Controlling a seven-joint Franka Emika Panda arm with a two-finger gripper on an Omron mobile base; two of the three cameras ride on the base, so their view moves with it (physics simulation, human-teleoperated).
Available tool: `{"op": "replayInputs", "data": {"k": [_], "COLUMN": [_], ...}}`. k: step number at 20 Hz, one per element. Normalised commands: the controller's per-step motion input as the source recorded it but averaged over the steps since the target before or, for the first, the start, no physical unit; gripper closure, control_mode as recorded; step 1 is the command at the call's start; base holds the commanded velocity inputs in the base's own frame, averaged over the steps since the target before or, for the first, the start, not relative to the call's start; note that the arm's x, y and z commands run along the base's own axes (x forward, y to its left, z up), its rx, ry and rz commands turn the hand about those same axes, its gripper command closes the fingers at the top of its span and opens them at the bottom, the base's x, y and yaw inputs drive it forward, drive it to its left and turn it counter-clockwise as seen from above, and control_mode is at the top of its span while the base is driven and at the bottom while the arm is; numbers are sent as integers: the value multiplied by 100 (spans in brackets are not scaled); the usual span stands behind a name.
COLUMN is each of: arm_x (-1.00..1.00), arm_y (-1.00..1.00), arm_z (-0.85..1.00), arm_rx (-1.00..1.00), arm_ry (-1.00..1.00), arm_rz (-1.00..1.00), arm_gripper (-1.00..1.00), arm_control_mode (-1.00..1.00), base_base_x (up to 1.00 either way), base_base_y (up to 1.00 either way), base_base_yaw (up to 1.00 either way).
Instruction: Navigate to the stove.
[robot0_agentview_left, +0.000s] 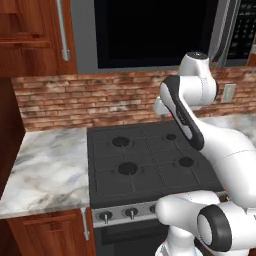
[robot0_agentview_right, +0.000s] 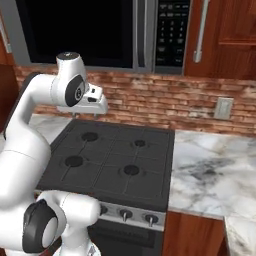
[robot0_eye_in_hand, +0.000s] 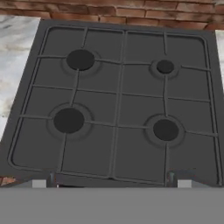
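Stove (robot0_agentview_left: 150, 160) dead ahead of base, set between marble counter (robot0_agentview_left: 47, 170) runs, knobs (robot0_agentview_left: 131, 213) at near edge facing robot. Gripper (robot0_agentview_right: 95, 107) hangs near cooktop's front edge, away from brick wall (robot0_agentview_right: 165, 102); finger spread: cannot tell. Judgement: base about arrived, little driving left.

- The arm (robot0_agentview_left: 210, 150) hid the stove's (robot0_agentview_left: 135, 160) right front corner and knobs in the left base view.
- The microwave (robot0_agentview_right: 100, 30) was cut off by the top edge.
- The gripper's (robot0_eye_in_hand: 116, 181) fingertips barely showed, so their spacing couldn't be told.
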Motion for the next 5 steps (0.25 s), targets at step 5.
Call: {"op": "replayInputs", "data": {"k": [5], "arm_x": [0], "arm_y": [0], "arm_z": [0], "arm_rx": [0], "arm_ry": [0], "arm_rz": [0], "arm_gripper": [-100], "arm_control_mode": [100], "base_base_x": [53], "base_base_y": [-9], "base_base_yaw": [1]}}
